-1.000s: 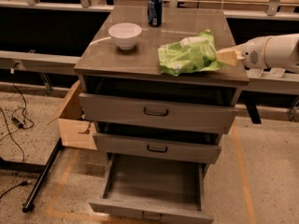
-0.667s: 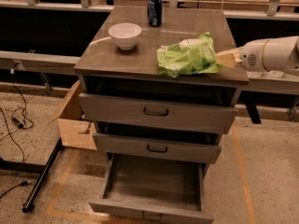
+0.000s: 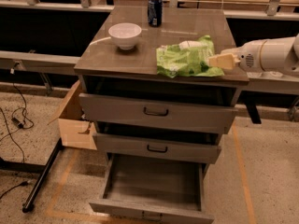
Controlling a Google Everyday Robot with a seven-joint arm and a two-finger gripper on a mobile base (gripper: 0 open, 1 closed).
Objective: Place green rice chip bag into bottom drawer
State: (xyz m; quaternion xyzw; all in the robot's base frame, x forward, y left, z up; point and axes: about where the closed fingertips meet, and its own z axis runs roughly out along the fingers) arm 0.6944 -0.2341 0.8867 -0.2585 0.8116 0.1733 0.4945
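The green rice chip bag (image 3: 184, 59) lies flat on the right front part of the cabinet top. My gripper (image 3: 218, 60) reaches in from the right at the level of the top, its cream tip touching the bag's right edge. The white arm (image 3: 271, 55) stretches off the right side of the view. The bottom drawer (image 3: 154, 183) is pulled out wide below, and its grey inside holds nothing.
A white bowl (image 3: 124, 34) and a blue can (image 3: 154, 10) stand on the cabinet top to the left and behind the bag. The two upper drawers (image 3: 156, 112) stand slightly out. A cardboard box (image 3: 74, 122), a black stand leg (image 3: 44, 176) and cables (image 3: 16, 120) are on the floor at the left.
My gripper has moved slightly left, closer against the bag's right edge. The bag stays at about the same place on the top.
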